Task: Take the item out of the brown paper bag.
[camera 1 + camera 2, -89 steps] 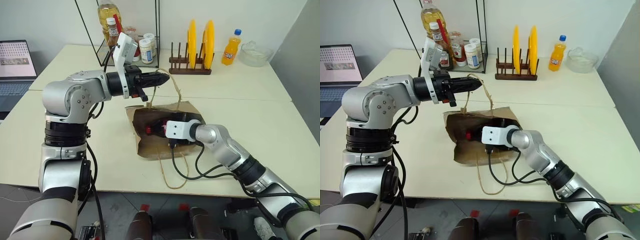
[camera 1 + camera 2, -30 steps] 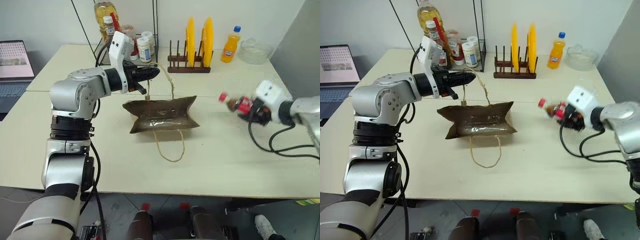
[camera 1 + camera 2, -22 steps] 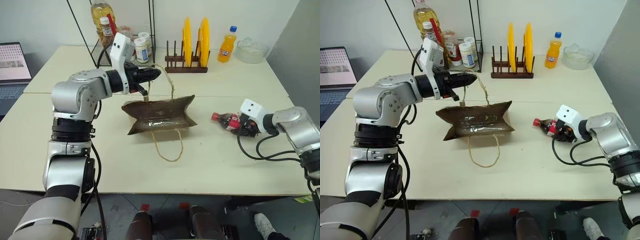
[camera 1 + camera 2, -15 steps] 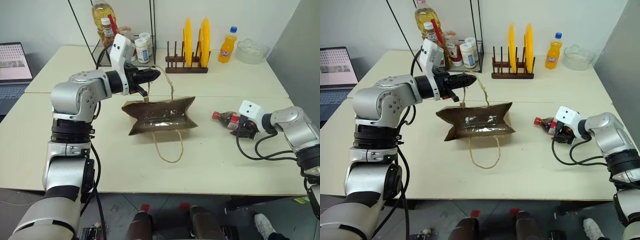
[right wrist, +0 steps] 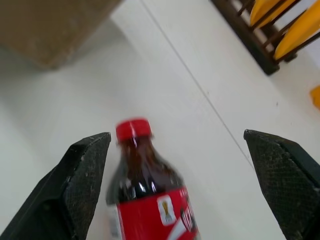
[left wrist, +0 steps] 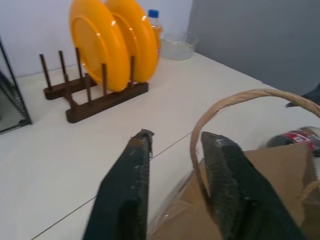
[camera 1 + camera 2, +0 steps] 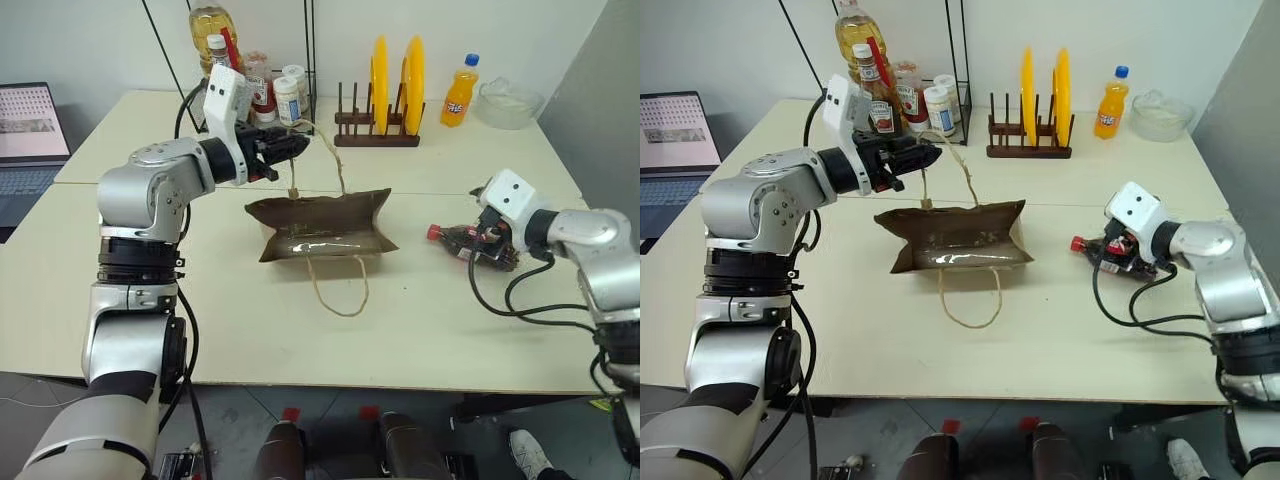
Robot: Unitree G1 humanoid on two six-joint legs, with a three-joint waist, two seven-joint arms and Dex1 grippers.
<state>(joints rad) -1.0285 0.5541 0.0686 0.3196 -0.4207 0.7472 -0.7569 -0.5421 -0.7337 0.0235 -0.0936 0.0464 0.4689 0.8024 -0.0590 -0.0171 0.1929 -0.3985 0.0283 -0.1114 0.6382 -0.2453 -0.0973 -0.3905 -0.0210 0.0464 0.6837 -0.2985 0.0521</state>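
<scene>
Pale beige table pushed up against a white wall. The cola bottle is out of the brown paper bag now: earlier the right gripper was still carrying it in the air, and now it lies on its side on the tabletop, well to the right of the bag, red cap pointing back at it. That gripper's fingers are spread wide on either side of the bottle, not touching it, so I'd call that a release. The left gripper was pinching the bag's upper loop handle shut a moment back; now its fingers stand apart with the handle just looping past one. Bag's slumped on the table. Looks basically done to me.
</scene>
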